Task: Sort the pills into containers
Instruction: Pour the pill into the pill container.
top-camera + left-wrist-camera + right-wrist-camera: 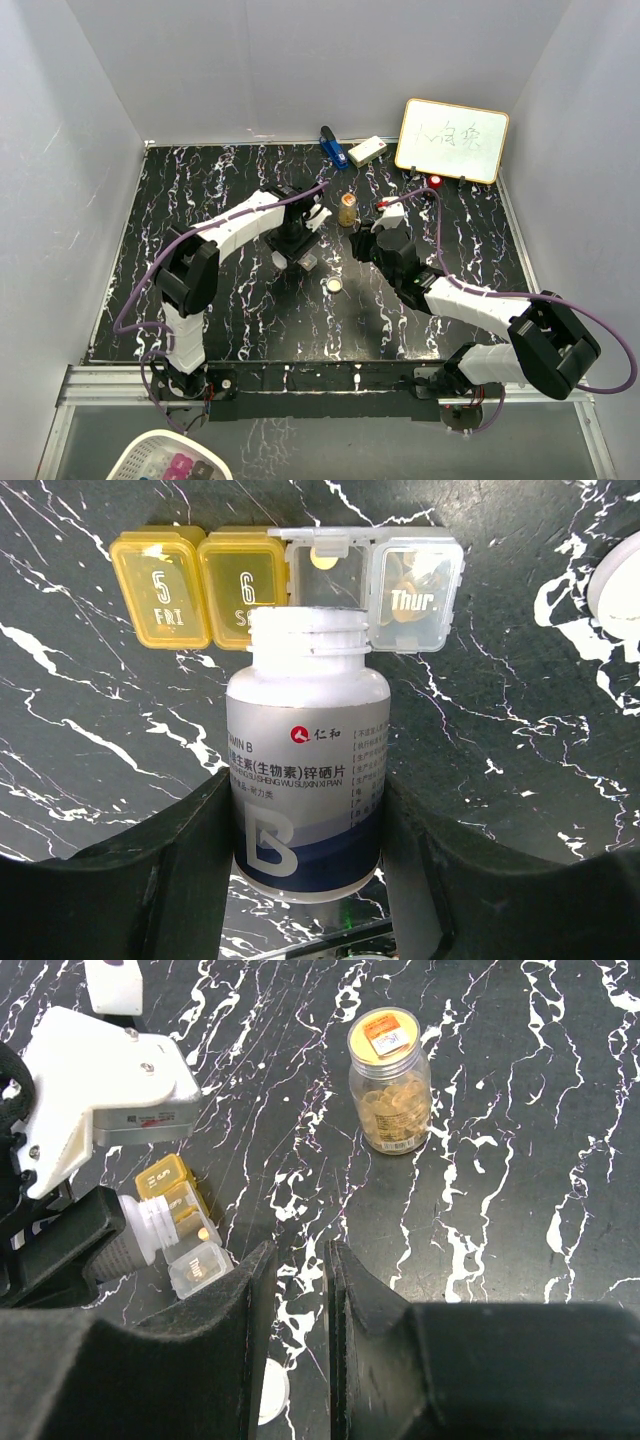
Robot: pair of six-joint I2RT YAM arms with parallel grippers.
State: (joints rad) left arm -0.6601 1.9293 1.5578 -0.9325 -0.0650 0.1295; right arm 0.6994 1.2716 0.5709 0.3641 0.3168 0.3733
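Note:
My left gripper (307, 800) is shut on an uncapped vitamin bottle (305, 730), white with a dark blue band, held lying over with its mouth at the pill box (250, 585). The box has yellow-gold FRI and SAT sections and one open section with a single pill (322, 556) in it; the clear "Thur." lid (415, 600) is shut. The bottle's white round cap (334, 285) lies on the table near the box. A golden-amber bottle (390, 1085) full of pills stands upright and capped. My right gripper (300, 1255) is empty, jaws a narrow gap apart, raised over the table right of the box (180, 1210).
A blue object (333, 148), a white rectangular block (367, 150) and a small whiteboard (452, 140) stand at the back. A small red item (436, 181) lies below the whiteboard. A white basket (170, 458) sits below the table's front edge.

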